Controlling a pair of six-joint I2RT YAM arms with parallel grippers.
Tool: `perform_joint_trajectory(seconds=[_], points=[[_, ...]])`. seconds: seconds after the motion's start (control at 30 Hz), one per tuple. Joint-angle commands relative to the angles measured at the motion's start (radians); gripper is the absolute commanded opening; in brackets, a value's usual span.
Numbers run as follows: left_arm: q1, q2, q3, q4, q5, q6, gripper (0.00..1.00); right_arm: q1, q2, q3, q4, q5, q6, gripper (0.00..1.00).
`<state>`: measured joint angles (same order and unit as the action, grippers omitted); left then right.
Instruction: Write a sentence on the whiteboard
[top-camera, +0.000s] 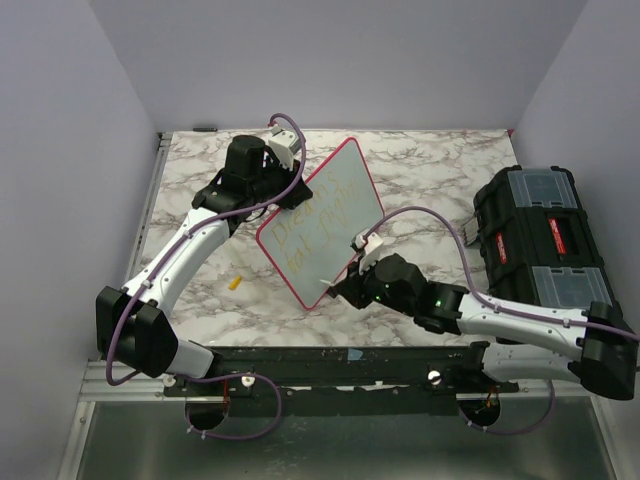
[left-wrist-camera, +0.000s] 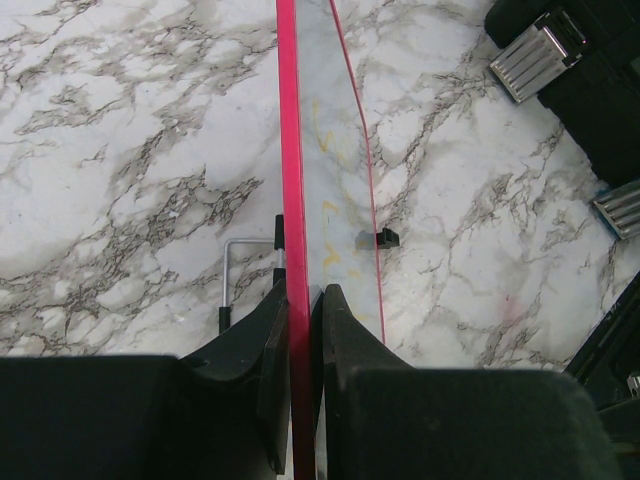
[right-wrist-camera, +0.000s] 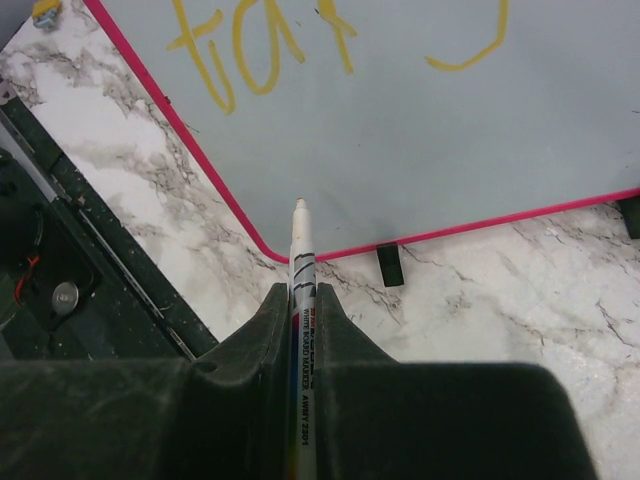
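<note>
Whiteboard: the whiteboard (top-camera: 322, 212) is near the middle of the marble worktop (top-camera: 440, 185), raised on its edge and tilted, with the white face turned to the right arm.
Rim: a thin red-pink rim goes around the board, and the left wrist view shows it edge-on as a straight red line.
Clips: small black clips (right-wrist-camera: 390, 265) sit on the lower edge, just at the worktop.
Sentence: the sentence (top-camera: 316, 226) is in faint yellow handwriting, in two lines across the face; the right wrist view shows large yellow strokes from the lower line.
Left fingers: the left fingers (left-wrist-camera: 268, 335) are narrow and pinch the rim of the whiteboard between them, at the far left edge of the board.
Right fingers: the right fingers (right-wrist-camera: 262, 335) are closed around a white marker (right-wrist-camera: 300, 262), which points forward to the board.
Marker tip: it is over the white face, just inside the rounded lower corner and below the lettering; I cannot tell if it touches.
Toolbox: a black toolbox (top-camera: 540, 225) with red labels stands at the right side, well apart from the board.
Small piece: a small yellow piece (top-camera: 235, 283) lies on the worktop, near the left of the board.
</note>
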<state>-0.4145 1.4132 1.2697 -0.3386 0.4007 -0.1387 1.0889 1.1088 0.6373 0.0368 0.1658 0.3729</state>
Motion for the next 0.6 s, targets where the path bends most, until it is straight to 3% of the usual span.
perform_joint_trajectory(seconds=[0.0, 0.57], points=[[-0.017, 0.054, -0.036, -0.059, -0.077, 0.126, 0.0, 0.016, 0.031, -0.014, 0.067, 0.037, -0.009, 0.01], [-0.017, 0.054, -0.037, -0.06, -0.076, 0.126, 0.0, 0.022, 0.189, -0.001, 0.216, 0.083, 0.013, 0.01]])
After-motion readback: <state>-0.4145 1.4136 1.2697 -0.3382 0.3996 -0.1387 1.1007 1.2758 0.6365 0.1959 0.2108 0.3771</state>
